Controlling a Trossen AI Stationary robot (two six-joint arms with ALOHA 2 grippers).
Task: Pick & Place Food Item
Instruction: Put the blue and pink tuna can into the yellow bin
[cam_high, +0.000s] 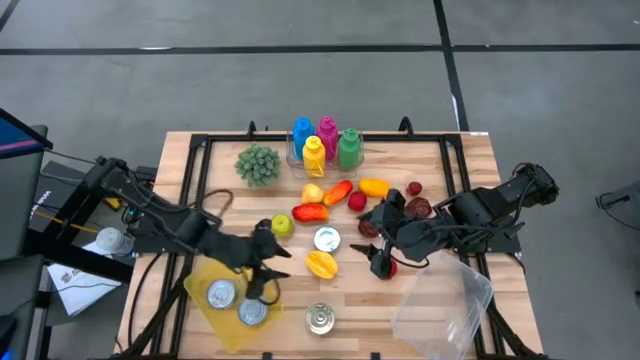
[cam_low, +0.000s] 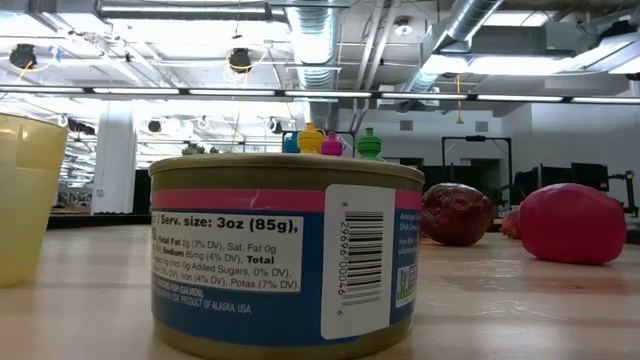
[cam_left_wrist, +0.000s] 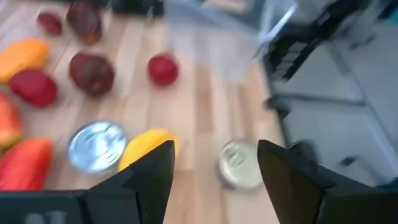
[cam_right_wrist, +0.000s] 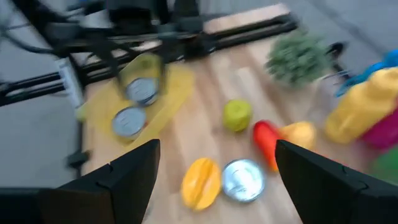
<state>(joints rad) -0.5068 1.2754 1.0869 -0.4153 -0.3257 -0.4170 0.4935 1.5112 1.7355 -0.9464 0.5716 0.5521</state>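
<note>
Currently, the left end effector (cam_high: 268, 268) is held with its fingers apart and empty above the yellow plastic tray (cam_high: 205, 278), where two silver-topped tins (cam_high: 221, 295) lie. The right end effector (cam_high: 381, 250) hangs open, empty, near the red round fruit (cam_high: 388, 267). A tin could be knocked if the fingers descend misaligned.

Left hand (cam_high: 268, 270) and right hand (cam_high: 380, 250) hover with fingers spread.
</note>
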